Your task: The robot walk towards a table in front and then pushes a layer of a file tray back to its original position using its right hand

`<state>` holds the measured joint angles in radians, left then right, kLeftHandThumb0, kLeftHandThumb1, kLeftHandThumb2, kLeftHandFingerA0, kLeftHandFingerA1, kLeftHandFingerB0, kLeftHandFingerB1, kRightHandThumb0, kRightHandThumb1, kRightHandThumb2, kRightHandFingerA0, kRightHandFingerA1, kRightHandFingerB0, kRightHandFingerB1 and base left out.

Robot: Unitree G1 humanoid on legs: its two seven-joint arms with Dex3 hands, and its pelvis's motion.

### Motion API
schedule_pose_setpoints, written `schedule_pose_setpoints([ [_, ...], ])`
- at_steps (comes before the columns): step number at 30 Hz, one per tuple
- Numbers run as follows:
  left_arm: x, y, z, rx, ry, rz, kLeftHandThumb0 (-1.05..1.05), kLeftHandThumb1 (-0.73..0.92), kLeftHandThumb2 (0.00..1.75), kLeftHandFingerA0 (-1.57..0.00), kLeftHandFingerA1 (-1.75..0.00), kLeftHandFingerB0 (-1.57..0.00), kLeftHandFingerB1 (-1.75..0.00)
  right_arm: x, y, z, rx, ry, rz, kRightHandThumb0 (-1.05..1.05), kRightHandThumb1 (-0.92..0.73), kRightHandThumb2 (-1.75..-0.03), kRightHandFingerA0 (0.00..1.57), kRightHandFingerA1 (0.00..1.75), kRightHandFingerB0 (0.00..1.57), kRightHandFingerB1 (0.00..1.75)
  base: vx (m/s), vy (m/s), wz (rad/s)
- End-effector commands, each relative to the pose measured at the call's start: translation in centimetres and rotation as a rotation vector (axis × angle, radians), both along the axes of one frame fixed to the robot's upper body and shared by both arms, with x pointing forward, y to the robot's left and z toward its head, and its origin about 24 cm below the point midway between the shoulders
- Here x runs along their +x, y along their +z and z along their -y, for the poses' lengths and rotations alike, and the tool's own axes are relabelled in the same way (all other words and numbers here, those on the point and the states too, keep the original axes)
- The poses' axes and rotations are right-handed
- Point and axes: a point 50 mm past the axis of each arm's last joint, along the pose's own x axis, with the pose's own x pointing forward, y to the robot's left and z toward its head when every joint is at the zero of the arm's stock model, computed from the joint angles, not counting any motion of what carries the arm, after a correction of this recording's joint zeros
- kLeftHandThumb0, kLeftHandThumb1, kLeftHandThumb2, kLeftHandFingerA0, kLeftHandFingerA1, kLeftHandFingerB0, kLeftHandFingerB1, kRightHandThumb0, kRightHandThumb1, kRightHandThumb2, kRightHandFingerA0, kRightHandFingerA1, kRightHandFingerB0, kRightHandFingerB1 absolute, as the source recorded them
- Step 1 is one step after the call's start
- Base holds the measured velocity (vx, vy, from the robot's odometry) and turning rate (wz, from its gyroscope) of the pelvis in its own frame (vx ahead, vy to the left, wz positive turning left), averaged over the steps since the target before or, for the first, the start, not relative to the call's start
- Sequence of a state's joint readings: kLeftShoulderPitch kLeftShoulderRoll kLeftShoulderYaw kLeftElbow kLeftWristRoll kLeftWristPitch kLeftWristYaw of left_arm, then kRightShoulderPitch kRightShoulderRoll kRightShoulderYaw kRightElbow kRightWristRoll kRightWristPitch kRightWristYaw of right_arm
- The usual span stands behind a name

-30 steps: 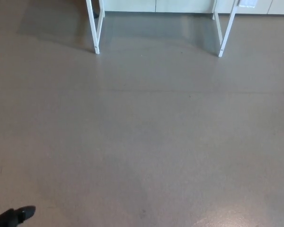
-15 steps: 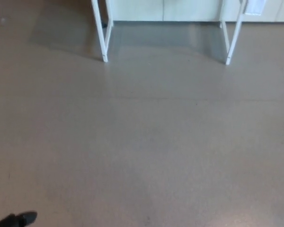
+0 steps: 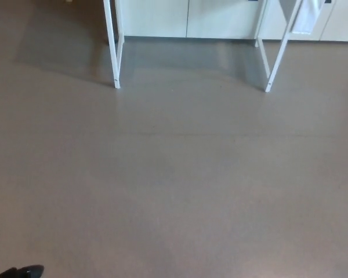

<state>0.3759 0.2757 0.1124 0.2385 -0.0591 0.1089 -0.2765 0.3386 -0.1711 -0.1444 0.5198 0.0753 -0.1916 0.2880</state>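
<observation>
Bare grey floor (image 3: 180, 185) is seen, with white table legs (image 3: 112, 52) at the top edge. The left hand (image 3: 20, 271) barely shows, its state untellable; right hand and tray are unseen. Walking is judged unfinished, pushing not begun

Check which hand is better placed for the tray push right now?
Neither yet. Only the left hand shows, a black tip at the bottom-left edge; the right hand is out of view. Just the white table legs show ahead across bare floor; no tray visible.

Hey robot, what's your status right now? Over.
Left hand barely in view at bottom edge, fingers unreadable; right hand out of view. File tray not visible, only white table legs ahead. Bare floor between, nothing blocking.
</observation>
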Motion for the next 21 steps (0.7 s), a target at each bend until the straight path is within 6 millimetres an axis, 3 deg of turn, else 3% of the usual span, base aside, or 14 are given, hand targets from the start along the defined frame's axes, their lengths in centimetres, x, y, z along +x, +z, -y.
schedule_pose_setpoints([
  [1,-0.09,0.03,0.06,0.012,-0.013,-0.014,-0.16,0.71,0.62,-0.44,-0.44,-0.32,-0.38,0.13,0.47,0.60,-0.030,0.014,0.009,-0.74,-0.23,-0.61,1.00,0.48,0.85,0.46,0.21,-0.081,0.14],
  [12,0.17,-0.05,-0.03,0.017,-0.012,-0.013,-0.15,0.71,0.62,-0.45,-0.44,-0.32,-0.37,0.48,0.59,0.49,-0.035,0.028,0.013,-0.75,-0.23,-0.61,1.01,0.49,0.85,0.46,0.28,-0.232,0.28],
  [21,0.02,-0.08,-0.02,0.017,-0.021,-0.011,-0.16,0.70,0.62,-0.45,-0.44,-0.32,-0.38,0.43,0.49,0.50,-0.035,0.030,0.013,-0.74,-0.22,-0.61,1.00,0.49,0.84,0.46,0.30,0.023,-0.10],
])
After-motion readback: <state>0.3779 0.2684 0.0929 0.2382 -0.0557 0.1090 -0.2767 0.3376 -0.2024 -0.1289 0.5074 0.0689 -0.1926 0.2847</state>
